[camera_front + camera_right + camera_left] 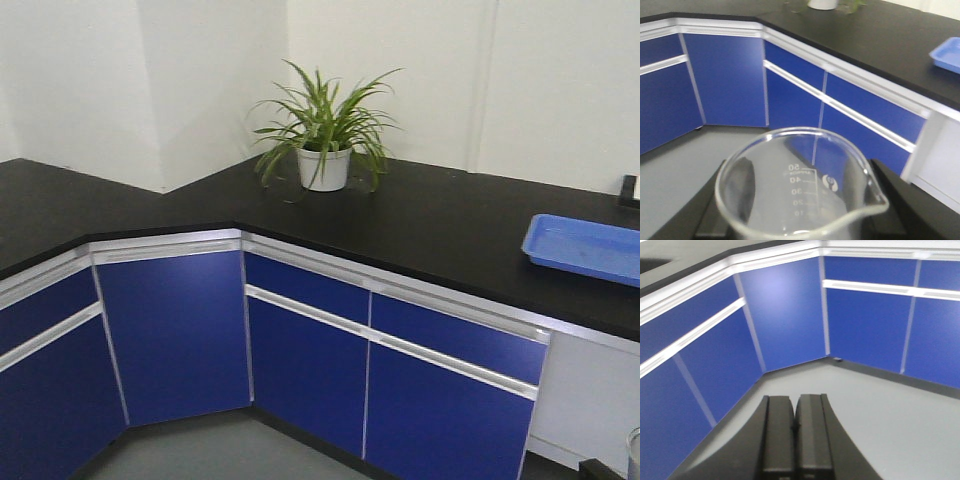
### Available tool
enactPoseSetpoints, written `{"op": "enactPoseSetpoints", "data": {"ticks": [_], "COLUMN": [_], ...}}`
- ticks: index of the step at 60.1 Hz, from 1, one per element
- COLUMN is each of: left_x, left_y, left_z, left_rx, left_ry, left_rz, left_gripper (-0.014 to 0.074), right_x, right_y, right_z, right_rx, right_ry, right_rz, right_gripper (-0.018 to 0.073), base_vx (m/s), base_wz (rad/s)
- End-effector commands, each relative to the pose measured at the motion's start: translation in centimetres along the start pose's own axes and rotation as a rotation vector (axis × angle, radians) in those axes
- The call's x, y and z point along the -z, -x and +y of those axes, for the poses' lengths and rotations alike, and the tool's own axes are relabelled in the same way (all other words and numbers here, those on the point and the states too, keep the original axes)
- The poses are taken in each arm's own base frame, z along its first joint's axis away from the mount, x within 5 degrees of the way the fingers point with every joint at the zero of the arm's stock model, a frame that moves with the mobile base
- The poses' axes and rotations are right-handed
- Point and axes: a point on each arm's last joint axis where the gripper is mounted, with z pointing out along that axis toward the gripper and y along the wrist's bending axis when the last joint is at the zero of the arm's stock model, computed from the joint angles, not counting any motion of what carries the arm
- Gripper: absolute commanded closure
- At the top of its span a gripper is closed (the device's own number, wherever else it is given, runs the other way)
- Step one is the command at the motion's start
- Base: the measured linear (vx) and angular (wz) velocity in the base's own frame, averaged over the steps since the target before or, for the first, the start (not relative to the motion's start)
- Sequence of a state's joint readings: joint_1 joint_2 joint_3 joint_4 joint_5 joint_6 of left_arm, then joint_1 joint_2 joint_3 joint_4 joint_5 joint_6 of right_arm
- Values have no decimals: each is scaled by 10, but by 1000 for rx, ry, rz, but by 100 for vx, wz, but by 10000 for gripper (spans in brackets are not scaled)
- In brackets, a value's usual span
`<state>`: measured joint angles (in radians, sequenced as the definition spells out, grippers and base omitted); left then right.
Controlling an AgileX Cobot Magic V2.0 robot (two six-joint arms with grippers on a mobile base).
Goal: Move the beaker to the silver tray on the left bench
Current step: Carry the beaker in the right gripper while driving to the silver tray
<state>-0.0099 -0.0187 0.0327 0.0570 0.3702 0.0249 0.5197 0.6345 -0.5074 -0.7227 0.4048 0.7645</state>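
The beaker [805,190] is small, clear glass with printed graduations and a pouring lip. It fills the bottom of the right wrist view, and its rim shows at the bottom right corner of the front view [634,448]. My right gripper [801,212] is shut on it, with a dark finger [897,200] on either side, and holds it in the air above the grey floor. My left gripper [795,415] is shut and empty, low over the floor facing the blue cabinets. The left bench [50,205] is a matt black worktop. The silver tray is out of view.
A potted plant [324,150] stands in the bench corner. A blue plastic tray [585,247] lies on the right bench and also shows in the right wrist view [946,54]. Blue cabinet doors [175,330] run under both benches, above grey floor [890,415].
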Motion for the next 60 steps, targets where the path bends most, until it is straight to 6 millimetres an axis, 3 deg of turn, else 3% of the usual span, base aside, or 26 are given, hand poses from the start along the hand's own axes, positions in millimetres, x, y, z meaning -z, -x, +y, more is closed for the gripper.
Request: {"op": "enactPoseSetpoints", "data": {"ticks": [1, 60], "left_x": [-2, -2], "left_y": [1, 1], "left_z": [-1, -1], "left_rx": [3, 3], "left_ry": [-6, -6], "left_rz": [-63, -63], "left_gripper": [595, 595], "right_x": [3, 3], "right_y": [14, 14], "right_z": [3, 3], "right_rx": [24, 24], "right_ry": [32, 32], "right_rz": [-75, -75], "right_gripper": [571, 571], "base_vx": [-29, -16], "base_wz": [50, 58]}}
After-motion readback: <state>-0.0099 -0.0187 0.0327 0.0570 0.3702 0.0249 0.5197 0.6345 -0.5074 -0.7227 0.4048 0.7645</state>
